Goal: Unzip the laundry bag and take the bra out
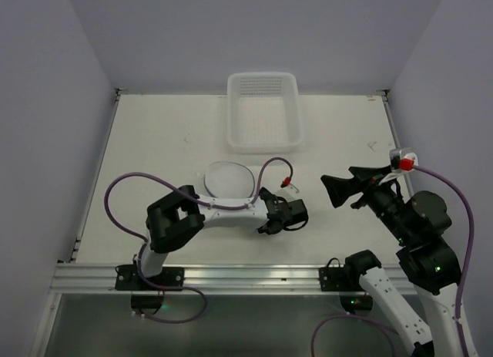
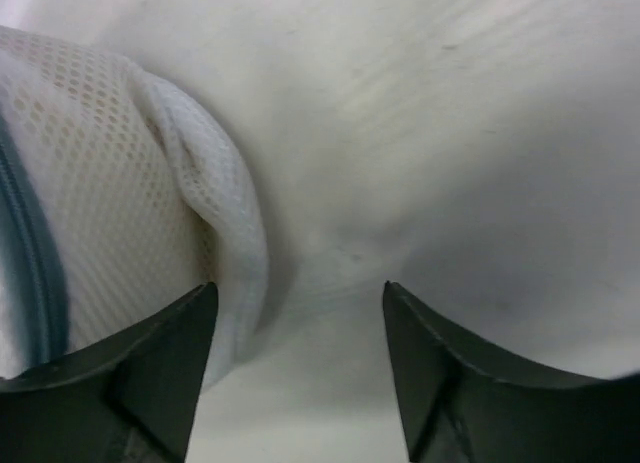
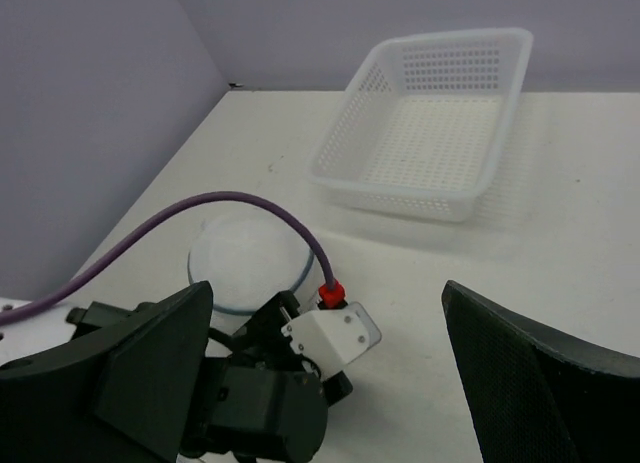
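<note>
dark fingers (image 2: 130,383) of the left claw (image 2: 300,291) fill the bottom of its wrist view. they're spread wide with only a fold of the bag and bare table (image 2: 450,133) between them, so it's open and holding nothing. the bag (image 2: 90,203) sits just off the finger on the left of that view, white mesh bulging right past the tip. can't tell if it actually touches. a grey-blue zip (image 2: 35,263) runs along the bag further out on that side.

surface is a plain off-white table with a few small marks, boxed in by pale lilac walls (image 1: 46,102) on three sides. past the bag from the left claw there's a white basket (image 1: 264,79) near the back wall, well apart from both claws.

left arm is folded at the elbow near its base, with the forearm laid out low across the table toward the right arm's side. its claw is down close to the surface and a purple cable (image 1: 115,191) loops over it. right claw (image 1: 330,191) hangs up off the table pointing at the left claw, jaws wide apart and empty too.
</note>
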Controlling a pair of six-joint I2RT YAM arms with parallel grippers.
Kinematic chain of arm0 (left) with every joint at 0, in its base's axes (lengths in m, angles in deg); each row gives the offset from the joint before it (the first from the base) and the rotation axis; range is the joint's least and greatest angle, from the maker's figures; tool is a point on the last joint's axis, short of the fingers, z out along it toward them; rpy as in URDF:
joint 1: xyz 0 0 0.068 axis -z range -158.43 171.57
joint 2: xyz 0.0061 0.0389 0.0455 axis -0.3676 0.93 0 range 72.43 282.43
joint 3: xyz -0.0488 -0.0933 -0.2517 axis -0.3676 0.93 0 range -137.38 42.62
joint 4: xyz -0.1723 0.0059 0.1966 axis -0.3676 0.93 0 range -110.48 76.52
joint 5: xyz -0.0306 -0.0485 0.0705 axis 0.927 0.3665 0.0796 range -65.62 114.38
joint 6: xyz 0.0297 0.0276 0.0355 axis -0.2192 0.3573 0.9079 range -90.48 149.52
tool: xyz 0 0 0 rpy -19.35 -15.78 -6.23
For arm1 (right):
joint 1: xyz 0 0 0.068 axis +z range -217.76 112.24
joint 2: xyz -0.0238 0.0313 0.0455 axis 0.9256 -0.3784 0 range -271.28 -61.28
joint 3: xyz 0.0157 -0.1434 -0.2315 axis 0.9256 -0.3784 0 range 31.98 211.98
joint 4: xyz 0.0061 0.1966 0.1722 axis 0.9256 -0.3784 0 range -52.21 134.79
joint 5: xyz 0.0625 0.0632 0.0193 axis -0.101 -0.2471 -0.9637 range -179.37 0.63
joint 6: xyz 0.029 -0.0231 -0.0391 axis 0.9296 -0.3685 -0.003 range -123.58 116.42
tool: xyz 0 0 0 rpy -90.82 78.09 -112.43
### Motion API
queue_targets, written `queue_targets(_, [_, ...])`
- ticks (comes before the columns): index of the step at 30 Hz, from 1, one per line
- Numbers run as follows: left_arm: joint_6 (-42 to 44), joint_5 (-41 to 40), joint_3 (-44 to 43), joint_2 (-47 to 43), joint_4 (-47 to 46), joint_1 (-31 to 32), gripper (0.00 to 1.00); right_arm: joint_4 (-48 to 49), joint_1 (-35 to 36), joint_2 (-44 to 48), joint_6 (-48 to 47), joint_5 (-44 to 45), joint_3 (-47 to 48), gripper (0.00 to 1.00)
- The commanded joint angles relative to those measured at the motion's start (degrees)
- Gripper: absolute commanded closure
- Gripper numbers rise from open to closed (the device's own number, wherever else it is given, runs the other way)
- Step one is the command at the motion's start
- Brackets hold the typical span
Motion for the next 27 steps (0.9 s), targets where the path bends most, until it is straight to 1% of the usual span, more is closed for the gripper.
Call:
queue_targets(1, [-3.29, 2.68, -4.30, -4.84, -0.73, 3.89, 0.26, -0.45, 0.18, 1.30, 0.71, 3.45, -0.02, 0.01])
queue_targets(2, [-3.11, 2.60, -4.73, -5.81, -0.64, 4.60, 0.19, -0.54, 0.09, 1.48, 0.71, 3.81, 0.06, 0.01])
queue_targets(4, [-3.46, 3.38, -6.13, -9.23, -0.11, 5.39, 0.13, -0.54, 0.18, 1.92, 0.45, 4.33, 0.41, 0.01])
queue_targets(5, [-3.89, 5.04, -6.49, -10.47, -0.20, 5.39, 0.10, -0.54, 0.18, 1.92, 0.36, 4.34, 0.50, 0.01])
queue_targets(8, [-6.52, 5.50, -7.99, -15.48, 0.32, 5.13, 0.08, -0.54, 0.18, 1.22, -0.08, 3.64, 1.47, 0.01])
queue_targets(11, [-10.38, 5.32, -8.34, -19.87, 3.04, 3.12, 0.07, -0.01, 0.18, -0.97, -0.61, 1.35, 2.35, 0.01])
queue_targets(14, [-10.23, 6.46, -6.86, -24.70, 5.42, -2.67, 0.07, 0.43, 0.18, -4.05, -1.23, -1.90, 2.88, 0.01])
queue_targets(15, [-9.18, 6.90, -5.98, -26.20, 4.64, -6.78, 0.07, 0.43, 0.18, -6.14, -1.23, -3.56, 2.88, 0.01])
queue_targets(17, [-5.23, 8.13, -3.26, -30.24, 2.97, -11.28, 0.08, 0.43, 0.18, -8.52, -0.88, -5.85, 2.61, 0.01])
queue_targets(18, [-3.30, 8.75, -2.55, -31.21, 0.88, -15.57, 0.08, 0.43, 0.18, -9.93, 0.08, -7.08, 2.35, 0.01])
queue_targets(19, [-1.46, 9.27, -1.84, -32.70, -0.36, -17.70, 0.09, 1.21, 0.09, -12.55, 0.53, -9.96, 1.31, 0.01])
queue_targets(20, [2.39, 10.58, -1.23, -33.06, -1.33, -19.72, 0.10, 2.26, 0.18, -13.80, 1.05, -11.73, 0.16, 0.01])
queue_targets(21, [4.60, 11.99, -0.96, -33.15, -3.43, -23.31, 0.10, 3.49, 0.35, -14.94, 2.97, -13.05, -0.98, 0.01])
queue_targets(23, [10.39, 15.86, -0.26, -33.16, -5.90, -26.41, 0.11, 7.36, 1.32, -18.54, 5.44, -15.52, -4.76, 0.01])
queue_targets(24, [12.17, 20.05, 0.44, -32.72, -8.00, -29.64, 0.11, 9.98, 3.24, -21.08, 7.89, -15.61, -7.03, 0.01])
queue_targets(25, [14.62, 21.92, 0.62, -32.46, -8.63, -31.24, 0.11, 11.40, 4.82, -22.41, 8.96, -14.75, -8.10, 0.01])
queue_targets(26, [15.17, 23.24, 0.97, -32.19, -10.20, -33.00, 0.11, 12.81, 6.40, -23.90, 10.62, -14.21, -8.98, 0.01])
queue_targets(27, [15.78, 24.91, 1.67, -31.93, -11.18, -36.32, 0.12, 15.08, 8.16, -25.57, 11.34, -13.77, -10.21, 0.01])
